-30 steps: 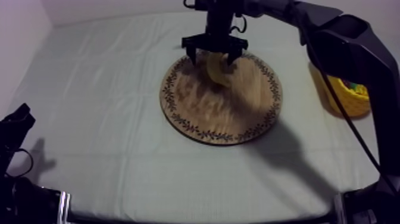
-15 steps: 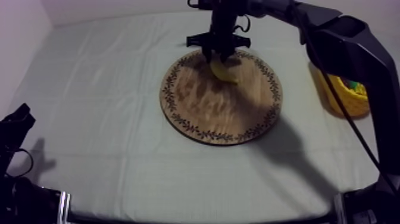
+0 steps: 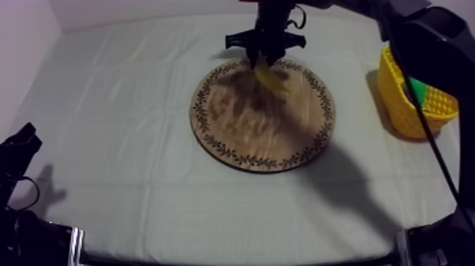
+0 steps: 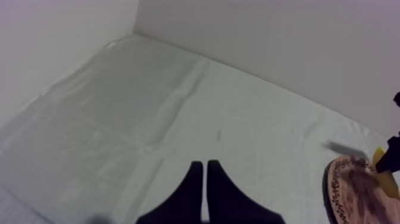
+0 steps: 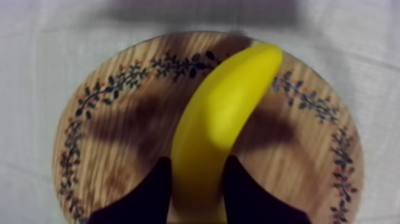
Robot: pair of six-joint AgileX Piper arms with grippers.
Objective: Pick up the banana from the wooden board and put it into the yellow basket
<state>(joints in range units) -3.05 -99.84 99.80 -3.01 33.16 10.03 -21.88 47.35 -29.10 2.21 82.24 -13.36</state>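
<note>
**Yellow banana gripped in the right pincer over the wooden board**

Black fingers of the right pincer (image 5: 199,176) are clenched on one end of the banana (image 5: 226,101), one finger on each side of the fruit. In the right wrist view the rest of the banana runs out from the fingers and curves across the board (image 5: 119,119), with dark shadows lying on the wood under it. Whether its free end touches the wood cannot be told.

From above, the right pincer (image 3: 264,62) hangs at the far part of the board (image 3: 240,127), its arm coming in from the upper right. The banana (image 3: 271,76) slants down from it, just inside the patterned rim. The rest of the wood is bare.

The yellow basket (image 3: 399,106) stands on the counter (image 3: 106,106) at the right side, well apart from the board and partly behind the right arm. Something green (image 3: 418,90) lies in it; its kind cannot be told.

The left pincer (image 4: 204,179) hangs over bare grey-white cloth, its two fingers pressed together in a narrow wedge and grasping nothing. In its view the edge of the board (image 4: 351,190) lies farther off, with the other arm's pincer (image 4: 393,156) at it. From above, the left arm (image 3: 18,152) sits low at the left edge of the counter, far from board and basket.
</note>
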